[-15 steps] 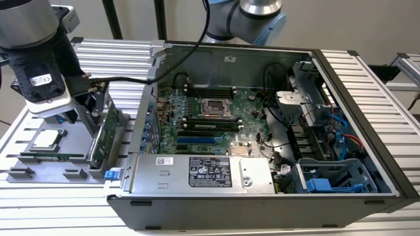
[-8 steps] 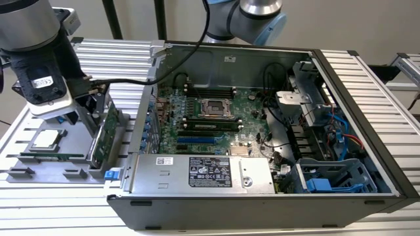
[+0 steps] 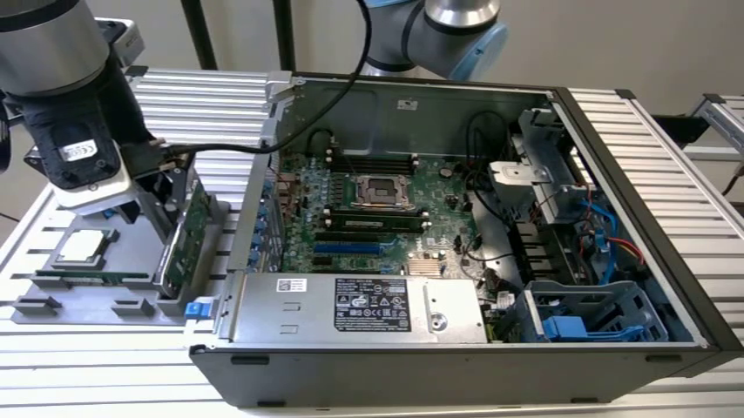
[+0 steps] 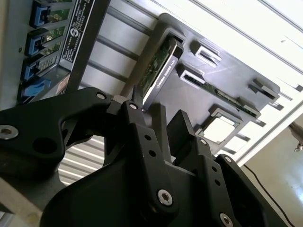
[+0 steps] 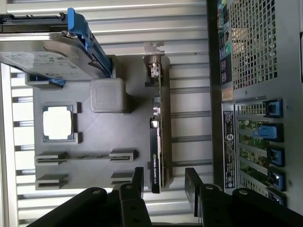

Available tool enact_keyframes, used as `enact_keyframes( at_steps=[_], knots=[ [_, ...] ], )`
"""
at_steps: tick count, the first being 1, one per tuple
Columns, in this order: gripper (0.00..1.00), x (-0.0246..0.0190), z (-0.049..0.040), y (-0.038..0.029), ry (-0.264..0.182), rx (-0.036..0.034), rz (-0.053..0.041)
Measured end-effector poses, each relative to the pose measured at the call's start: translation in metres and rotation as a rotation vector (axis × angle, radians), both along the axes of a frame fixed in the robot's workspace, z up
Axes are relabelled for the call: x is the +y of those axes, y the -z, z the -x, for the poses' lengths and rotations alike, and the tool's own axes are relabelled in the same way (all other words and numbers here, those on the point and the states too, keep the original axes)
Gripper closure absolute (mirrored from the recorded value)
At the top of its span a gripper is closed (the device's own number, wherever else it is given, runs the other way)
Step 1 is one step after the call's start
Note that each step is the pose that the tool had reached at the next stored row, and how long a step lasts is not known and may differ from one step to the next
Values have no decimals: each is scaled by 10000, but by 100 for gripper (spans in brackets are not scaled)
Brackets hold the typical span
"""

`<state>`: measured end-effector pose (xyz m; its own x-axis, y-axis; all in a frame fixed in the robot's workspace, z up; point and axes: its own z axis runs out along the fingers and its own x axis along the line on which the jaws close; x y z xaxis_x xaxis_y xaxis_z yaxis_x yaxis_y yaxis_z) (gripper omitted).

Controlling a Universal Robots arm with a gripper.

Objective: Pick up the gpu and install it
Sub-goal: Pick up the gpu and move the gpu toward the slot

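Pick-up stage: fingers (image 5: 191,184) spread wide, straddling the gpu (image 5: 158,142) standing on edge in its holder (image 5: 94,132) on the desk (image 5: 189,71). Grabbing it calls for squeezing both faces squarely.

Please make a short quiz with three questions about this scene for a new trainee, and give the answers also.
1. Fill in: the pincer is ___, straddling the gpu.
2. True or false: the gpu is already seated in the motherboard.
3. Where is the gpu? A) standing on edge in the gray holder beside the computer case; B) lying flat on the motherboard; C) lifted clear of the holder.
Key: 1 open; 2 false; 3 A.
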<state>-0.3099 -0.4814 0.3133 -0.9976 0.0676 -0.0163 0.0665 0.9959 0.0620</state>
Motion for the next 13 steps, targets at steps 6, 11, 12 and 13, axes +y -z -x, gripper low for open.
enact_keyframes(
  at_steps=[6,11,12,13],
  knots=[
    [0,0,0,24,0,1,0],
    [0,0,0,40,0,1,1],
    [0,0,0,43,0,1,0],
    [0,0,0,46,0,1,1]
  ],
)
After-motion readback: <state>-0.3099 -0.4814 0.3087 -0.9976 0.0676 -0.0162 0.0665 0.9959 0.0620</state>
